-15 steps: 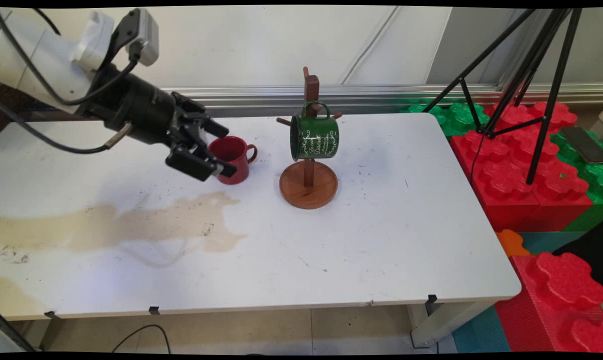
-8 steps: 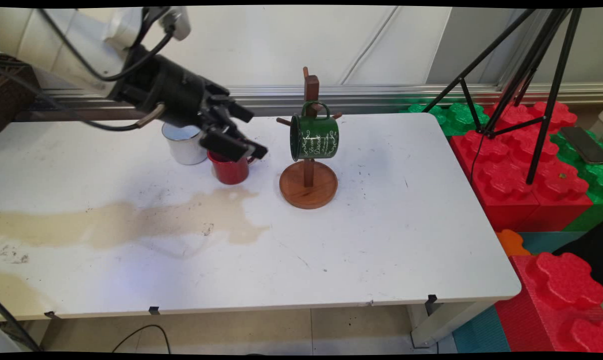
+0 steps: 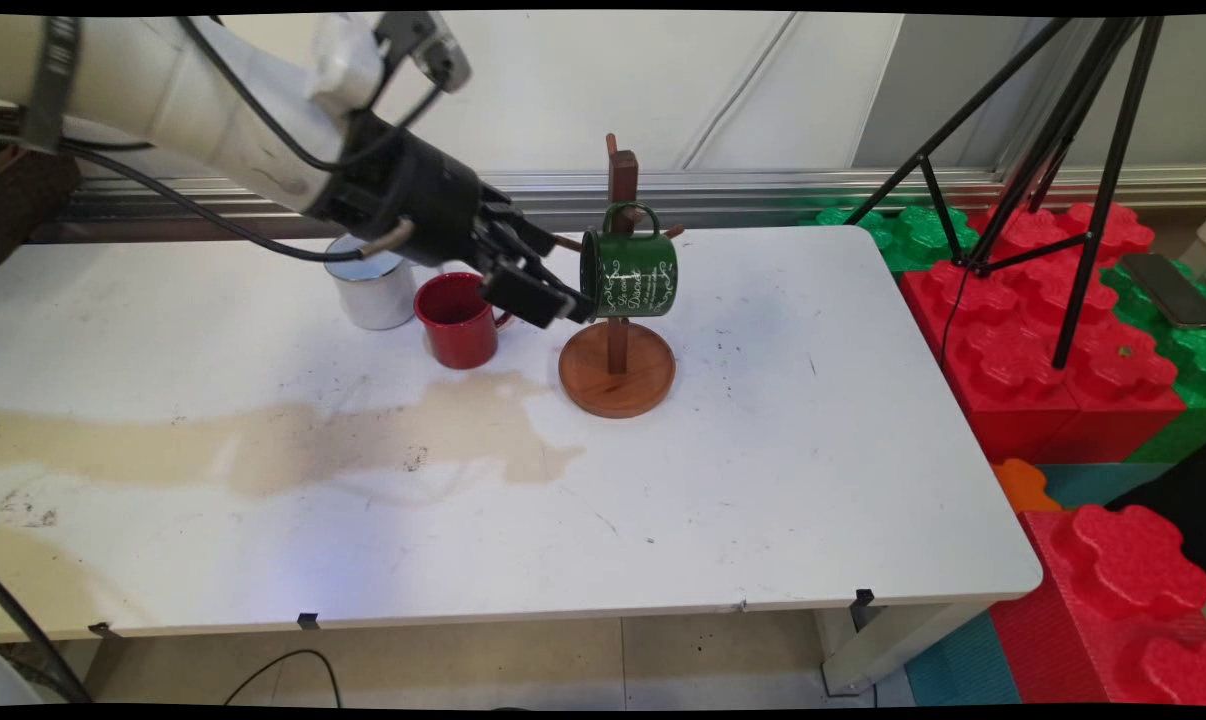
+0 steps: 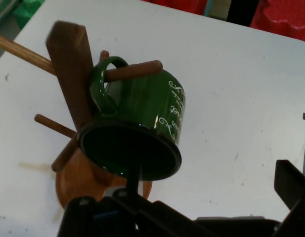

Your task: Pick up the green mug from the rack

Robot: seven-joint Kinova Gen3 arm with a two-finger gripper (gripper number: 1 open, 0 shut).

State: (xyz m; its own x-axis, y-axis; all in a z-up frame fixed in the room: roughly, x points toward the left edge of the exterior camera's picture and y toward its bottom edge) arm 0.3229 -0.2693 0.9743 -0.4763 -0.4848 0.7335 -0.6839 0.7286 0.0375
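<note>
The gripper (image 3: 551,290), fingers spread and holding nothing, hovers at the rim of the green mug (image 3: 630,272), which hangs on the wooden mug tree (image 3: 618,345); red mug (image 3: 457,320) and white mug (image 3: 371,291) stand on the table (image 3: 783,470).

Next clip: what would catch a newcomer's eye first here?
A green mug hangs by its handle on a peg of the wooden mug tree at mid-table, and the black tool sits open right at its mouth. Just left stand a red mug and a white mug, above the arm's tan shadow.
</note>
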